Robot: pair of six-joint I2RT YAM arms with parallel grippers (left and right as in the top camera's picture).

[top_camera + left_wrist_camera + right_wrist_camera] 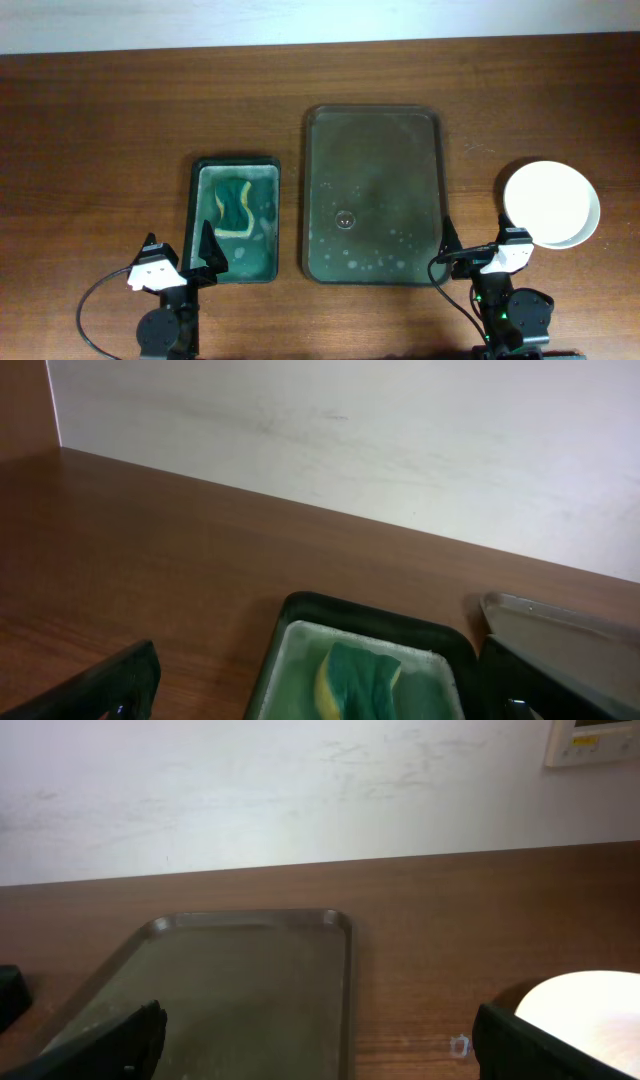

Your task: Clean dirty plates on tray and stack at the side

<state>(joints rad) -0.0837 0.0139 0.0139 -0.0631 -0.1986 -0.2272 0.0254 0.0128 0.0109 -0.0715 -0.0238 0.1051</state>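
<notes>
The tray [373, 150] is a large dark olive one in the middle of the table. It holds no plates, only wet streaks and suds near its front. The plates [552, 203] sit to its right on the table; I see a white top plate with a rim under it, and cannot tell how many are stacked. My right gripper [478, 246] is open and empty, between the tray's front right corner and the plates. In the right wrist view [325, 1045] the tray [250, 970] is left and a plate [590, 1005] right. My left gripper [180, 250] is open and empty.
A small green tray [235, 265] with a green-and-yellow sponge [234, 205] stands left of the big tray, just ahead of my left gripper [320, 700]. The sponge [360, 675] shows in the left wrist view. A pale wall runs along the table's far edge.
</notes>
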